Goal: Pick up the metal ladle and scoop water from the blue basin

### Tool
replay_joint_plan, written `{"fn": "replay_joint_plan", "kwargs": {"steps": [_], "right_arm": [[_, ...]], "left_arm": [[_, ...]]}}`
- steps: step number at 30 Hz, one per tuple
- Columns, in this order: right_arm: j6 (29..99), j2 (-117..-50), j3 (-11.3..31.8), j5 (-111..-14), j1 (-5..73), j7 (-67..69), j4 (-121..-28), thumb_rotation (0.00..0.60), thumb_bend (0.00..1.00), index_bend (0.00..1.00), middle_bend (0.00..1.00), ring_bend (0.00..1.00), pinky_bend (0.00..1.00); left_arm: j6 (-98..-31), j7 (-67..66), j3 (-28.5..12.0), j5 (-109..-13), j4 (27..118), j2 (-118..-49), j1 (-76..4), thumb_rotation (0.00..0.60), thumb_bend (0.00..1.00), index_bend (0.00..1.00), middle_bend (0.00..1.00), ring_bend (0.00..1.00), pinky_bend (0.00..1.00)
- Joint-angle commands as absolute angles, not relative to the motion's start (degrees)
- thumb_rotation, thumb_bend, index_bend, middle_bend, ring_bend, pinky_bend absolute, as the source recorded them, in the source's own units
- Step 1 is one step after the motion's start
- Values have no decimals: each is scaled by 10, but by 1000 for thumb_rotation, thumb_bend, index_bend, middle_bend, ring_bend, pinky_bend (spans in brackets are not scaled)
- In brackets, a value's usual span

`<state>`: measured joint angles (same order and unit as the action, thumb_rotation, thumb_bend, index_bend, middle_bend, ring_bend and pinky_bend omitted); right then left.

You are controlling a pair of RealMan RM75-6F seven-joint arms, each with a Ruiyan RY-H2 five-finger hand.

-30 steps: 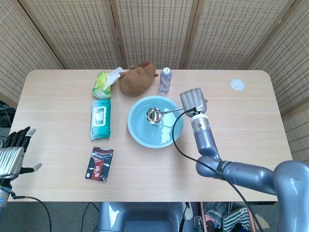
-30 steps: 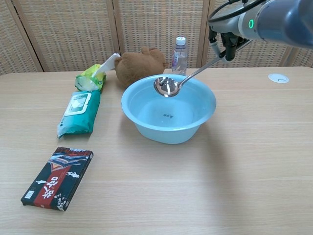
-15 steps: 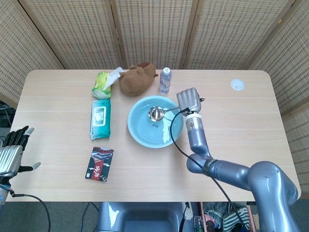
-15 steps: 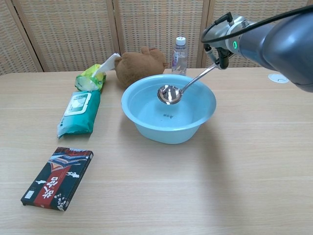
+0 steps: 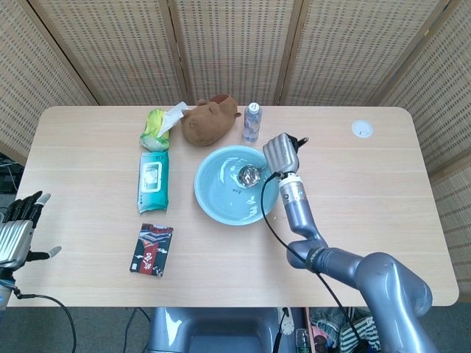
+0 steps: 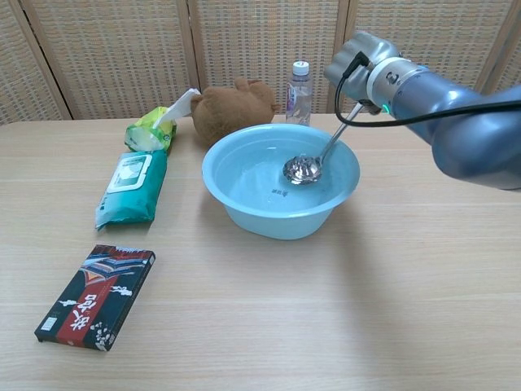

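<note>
At the far left edge of the head view, the left robot hand point(image 5: 16, 234) is hanging off the surface point(image 5: 88, 279) with its fingers spread and nothing in them, sitting about where it was a second ago. Moving right, a red-and-black box point(image 6: 96, 295) is lying near the front, a teal wipes pack point(image 6: 130, 186) behind it, and a green pouch point(image 6: 150, 132) further back. A brown plush toy point(image 6: 234, 107) and a water bottle point(image 6: 299, 91) are standing just behind the blue basin point(image 6: 244, 213). Inside the basin, the metal ladle point(image 6: 304, 168) is now sitting with its bowl down at the water on the right side, where a second ago it was hovering above the water. The right robot hand point(image 6: 359, 59) is gripping the ladle's handle, having come in over the basin's right rim. A white disc point(image 5: 361, 129) is lying well apart at the far right.
</note>
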<state>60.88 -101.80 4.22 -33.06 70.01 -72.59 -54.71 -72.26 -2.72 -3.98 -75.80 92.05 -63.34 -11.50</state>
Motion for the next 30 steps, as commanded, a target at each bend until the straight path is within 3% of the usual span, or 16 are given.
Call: {"fn": "replay_joint_plan", "kwargs": {"steps": [1, 10, 15, 23, 30], "right_arm": [[604, -1026, 34, -335, 694, -751, -539, 600, 836, 725, 916, 826, 1000], [620, -1002, 42, -295, 670, -835, -623, 600, 839, 728, 918, 827, 1000], [631, -978, 76, -251, 663, -840, -685, 600, 843, 729, 921, 828, 1000], [621, -921, 178, -104, 658, -799, -784, 600, 846, 732, 923, 830, 1000], [619, -875, 206, -62, 668, -780, -825, 600, 854, 734, 926, 831, 1000]], "left_arm": [[-724, -24, -39, -762, 918, -634, -116, 600, 0, 0, 0, 0, 0], [-733, -21, -35, -773, 918, -636, -113, 600, 0, 0, 0, 0, 0], [-734, -22, -34, -774, 920, -636, -113, 600, 0, 0, 0, 0, 0], [-739, -20, -32, -779, 924, -633, -111, 600, 0, 0, 0, 0, 0], [-737, -20, -31, -778, 924, -633, -111, 600, 0, 0, 0, 0, 0]]}}
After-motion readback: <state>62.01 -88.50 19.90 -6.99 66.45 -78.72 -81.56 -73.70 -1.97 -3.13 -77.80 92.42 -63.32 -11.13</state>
